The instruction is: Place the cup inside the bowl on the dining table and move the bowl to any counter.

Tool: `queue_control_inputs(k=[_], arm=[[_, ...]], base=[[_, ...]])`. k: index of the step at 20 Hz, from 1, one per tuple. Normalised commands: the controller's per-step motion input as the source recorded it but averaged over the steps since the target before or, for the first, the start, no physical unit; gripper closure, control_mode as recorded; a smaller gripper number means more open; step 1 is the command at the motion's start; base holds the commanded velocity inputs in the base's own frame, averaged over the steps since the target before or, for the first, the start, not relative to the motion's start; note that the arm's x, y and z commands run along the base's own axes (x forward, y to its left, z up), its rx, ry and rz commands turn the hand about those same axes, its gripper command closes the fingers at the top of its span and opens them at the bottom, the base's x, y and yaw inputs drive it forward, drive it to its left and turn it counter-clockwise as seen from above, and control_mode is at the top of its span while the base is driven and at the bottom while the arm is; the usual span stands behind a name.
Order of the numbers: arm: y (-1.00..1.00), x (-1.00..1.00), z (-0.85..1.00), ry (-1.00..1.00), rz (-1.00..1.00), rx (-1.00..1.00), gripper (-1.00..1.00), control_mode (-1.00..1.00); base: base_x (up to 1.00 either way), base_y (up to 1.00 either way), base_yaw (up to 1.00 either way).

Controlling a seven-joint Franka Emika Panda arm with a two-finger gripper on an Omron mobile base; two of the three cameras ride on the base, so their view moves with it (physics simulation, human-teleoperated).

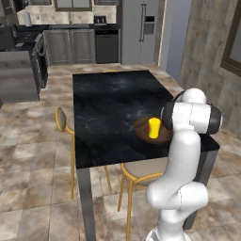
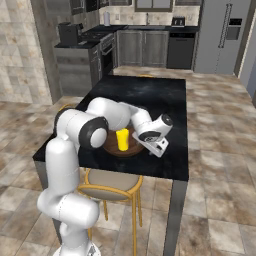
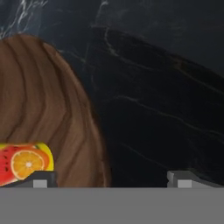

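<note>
Cup (image 2: 122, 139): upright inside the bowl, slightly toward 3 o'clock of centre in the left base view; fruit print on its outside, seen at 8 o'clock in the hand view.
Bowl (image 2: 131, 148): flat on the dining table (image 1: 108, 103), near the edge closest to the robot; rim curving from 11 to 6 o'clock in the hand view.
Gripper (image 2: 159, 148): spread wide, nothing between the fingertips (image 3: 43, 178), hovering low just beside the bowl, at 3 o'clock of it in the right base view.
Stage: cup apparently already placed; bowl not yet taken, move to the counter (image 2: 80, 44) still ahead.
Handling, bowl: judged stiff wood, moderately light, smooth and possibly slippery; too broad to span across, so best pinched at the rim, one finger inside and one outside.
Handling, cup: light, loose, likely to slide or tip if the bowl tilts; level carrying advised.
Doubt: contact between finger and rim hard to judge from these angles; probably apart.
Nearby: chair (image 1: 141, 172) tucked under the table at 6 o'clock of the bowl.
</note>
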Motion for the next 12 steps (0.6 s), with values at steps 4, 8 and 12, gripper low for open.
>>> queue_control_inputs(k=[4,8,12], arm=[[0.07,0.16,0.0,0.01,0.0,0.0,-1.0,-1.0],[0.03,0.19,0.0,0.0,0.0,0.0,-1.0,-1.0],[0.0,0.14,0.0,0.0,0.0,0.0,-1.0,-1.0]], base=[[0.0,0.0,0.0],[0.0,0.0,0.0],[0.0,0.0,0.0]])
